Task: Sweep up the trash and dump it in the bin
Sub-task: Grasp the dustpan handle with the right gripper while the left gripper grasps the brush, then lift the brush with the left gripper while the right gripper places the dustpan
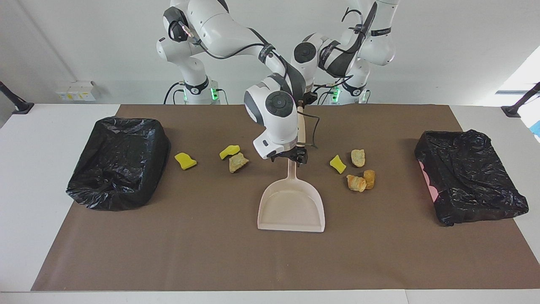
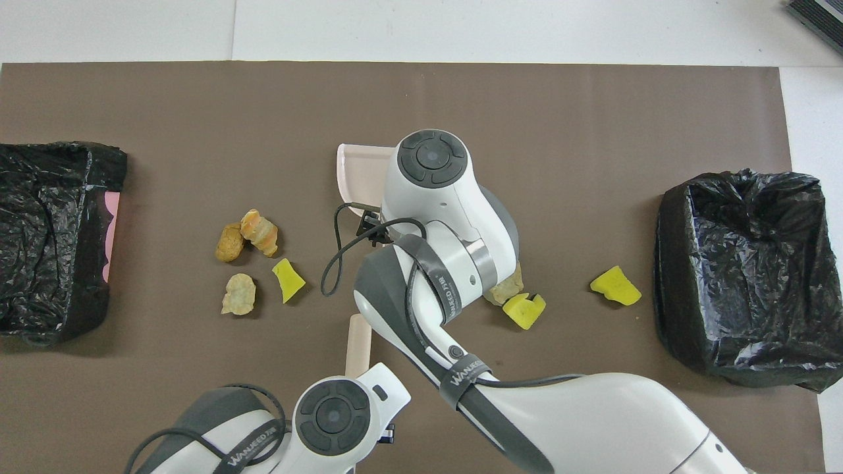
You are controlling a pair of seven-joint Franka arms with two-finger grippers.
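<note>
The left gripper (image 1: 302, 102) is clamping the top of a beige brush handle (image 1: 302, 126). The right gripper (image 1: 294, 157) is hanging wide open over the beige plastic dustpan's (image 1: 292, 202) handle — gripping nothing. Yellow and tan trash lumps (image 1: 358, 168) are lying on the brown mat (image 1: 211, 253) either side of the dustpan.

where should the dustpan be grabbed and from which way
Grip the dustpan by its long narrow handle, coming straight down from above. The pan lies flat on the mat with the handle pointing toward the robots, slim enough for two fingers. The right gripper is over that handle now.
</note>
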